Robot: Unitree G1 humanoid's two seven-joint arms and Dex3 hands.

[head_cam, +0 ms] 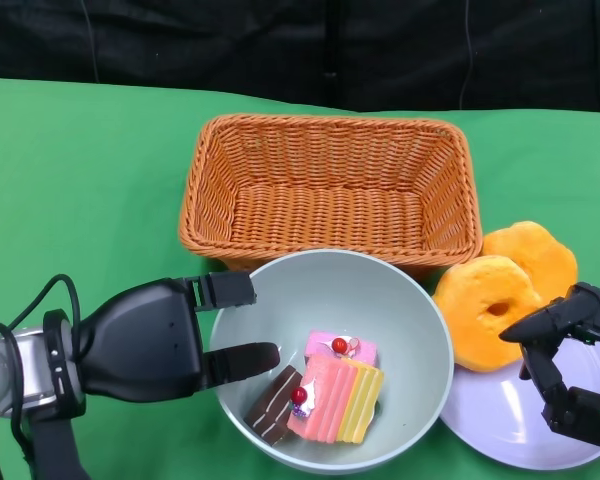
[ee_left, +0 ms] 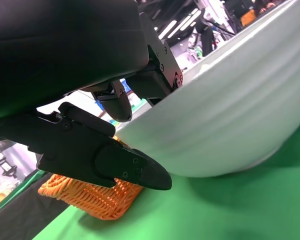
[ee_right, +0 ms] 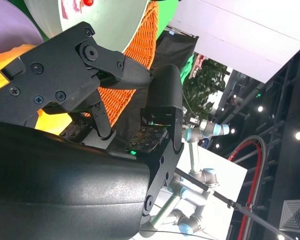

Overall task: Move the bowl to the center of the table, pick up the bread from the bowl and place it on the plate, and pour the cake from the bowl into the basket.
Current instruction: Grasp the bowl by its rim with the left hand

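Note:
A pale green bowl [head_cam: 380, 290] sits in the middle of the table, in front of the basket, with several cake slices [head_cam: 330, 395] in it. My left hand [head_cam: 145, 340] is open around the bowl's left rim, one finger inside and one outside; the left wrist view shows the same open hand at the bowl [ee_left: 240, 110]. Two orange ring-shaped breads [head_cam: 480, 300] lie on the lavender plate [head_cam: 500, 420] to the bowl's right. My right hand [head_cam: 570, 365] hovers over the plate beside the bread, with its fingers closed and nothing in them.
An empty woven orange basket [head_cam: 330, 150] stands just behind the bowl, its front wall close to the bowl's far rim. Green cloth covers the table, with a black backdrop beyond it. The plate touches the bowl's right side.

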